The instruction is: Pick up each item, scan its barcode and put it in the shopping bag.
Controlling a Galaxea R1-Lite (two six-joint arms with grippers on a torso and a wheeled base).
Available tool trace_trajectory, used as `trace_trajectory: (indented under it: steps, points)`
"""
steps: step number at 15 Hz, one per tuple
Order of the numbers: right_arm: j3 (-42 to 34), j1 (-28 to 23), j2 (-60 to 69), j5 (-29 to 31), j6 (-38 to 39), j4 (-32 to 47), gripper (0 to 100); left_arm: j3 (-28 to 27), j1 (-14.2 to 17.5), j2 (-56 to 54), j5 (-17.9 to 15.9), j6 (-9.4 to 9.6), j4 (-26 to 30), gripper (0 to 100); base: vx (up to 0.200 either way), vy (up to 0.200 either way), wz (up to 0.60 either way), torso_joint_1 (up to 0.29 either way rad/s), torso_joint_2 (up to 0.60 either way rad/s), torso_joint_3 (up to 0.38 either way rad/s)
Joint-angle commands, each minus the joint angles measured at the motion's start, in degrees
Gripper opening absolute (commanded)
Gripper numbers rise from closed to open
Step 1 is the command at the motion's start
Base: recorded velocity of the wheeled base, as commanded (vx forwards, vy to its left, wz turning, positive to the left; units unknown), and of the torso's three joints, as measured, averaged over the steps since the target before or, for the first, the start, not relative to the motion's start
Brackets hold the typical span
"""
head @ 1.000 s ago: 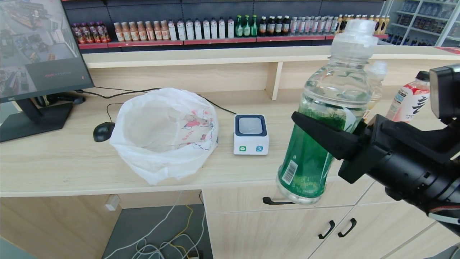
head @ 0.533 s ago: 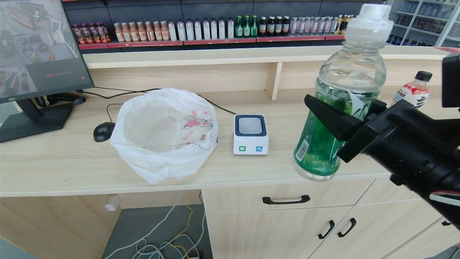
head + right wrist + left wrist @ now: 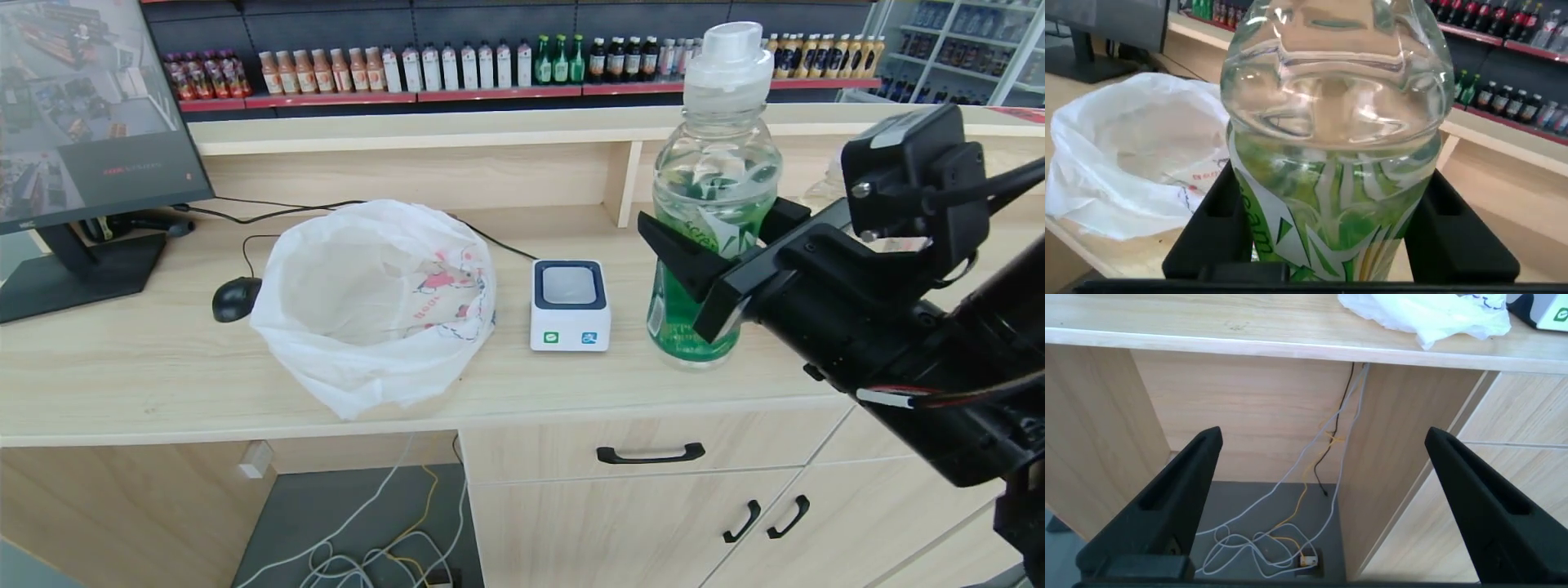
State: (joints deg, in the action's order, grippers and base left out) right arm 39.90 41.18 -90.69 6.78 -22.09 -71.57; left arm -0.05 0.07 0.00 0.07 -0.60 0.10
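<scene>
— How many items are in hand?
— One. Your right gripper [image 3: 718, 224] pinches the single clear plastic bottle with a green label and white cap [image 3: 710, 171]. You hold it upright, just beside the one white box scanner [image 3: 570, 305].
— And the bag?
— One white plastic shopping bag [image 3: 375, 302] sits open-mouthed on the pale wooden counter [image 3: 122, 376]; your left gripper [image 3: 1323, 498] is held spread wide in front of the counter's edge
</scene>
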Motion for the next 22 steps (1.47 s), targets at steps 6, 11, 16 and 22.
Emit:
trace_trajectory:
  steps: [6, 11, 16, 22]
  points:
    - [2.90, 0.92, -7.22, -0.10, -3.84, -13.33, 0, 0.05, 0.01, 0.00, 0.01, -0.02, -0.01, 100, 0.000, 0.000, 0.00, 0.000, 0.00, 0.000]
    - [0.35, 0.92, -6.17, 0.08, -1.55, -15.88, 0, 0.05, 0.01, 0.00, 0.01, -0.02, -0.01, 100, 0.000, 0.000, 0.00, 0.000, 0.00, 0.000]
    - [-2.81, 1.80, -5.38, 0.08, -1.29, -17.99, 0, -0.04, 0.01, 0.00, 0.01, 0.07, -0.01, 100, 0.000, 0.000, 0.00, 0.000, 0.00, 0.000]
    - [-2.90, 1.71, -5.29, 0.08, -1.20, -18.25, 0, 0.05, 0.01, 0.00, 0.01, -0.02, -0.01, 100, 0.000, 0.133, 0.00, -0.002, 0.00, 0.002]
